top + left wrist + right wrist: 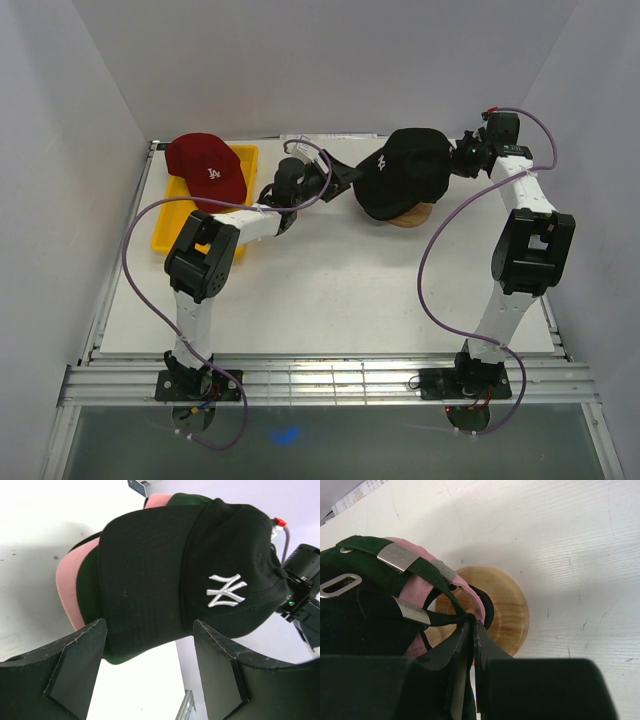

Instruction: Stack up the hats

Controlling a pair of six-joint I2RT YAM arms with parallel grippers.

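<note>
Progress stands at about two caps out of three, by my reckoning. The wooden stand (418, 216) carries the pale pink cap (70, 587), and the black cap (405, 180) with the white NY logo sits over it, so only a rim of pink shows under the black brim and at the back opening. From my right wrist I can see the stand's round wooden base under the two caps' buckled straps. The black cap looks somewhat skewed over the stand rather than squarely seated, though I cannot judge that for certain. My right claw (472, 625) is at the back of the stand, pressed together and pinching a thin dark strap that I take to be the black cap's own. My left claw (150, 630) is on the brim side of the stand, spread wide with nothing between its jaws; the black brim lies just beyond them, untouched. The dark red cap (207, 168) with the white LA logo is well apart from the stand, over on my left arm's side, resting on the yellow tray (165, 240) at the edge of the worktop (330, 290). What is left, as I judge it: settle the black cap, let go of the strap, then fetch the red cap and set it on top.
</note>
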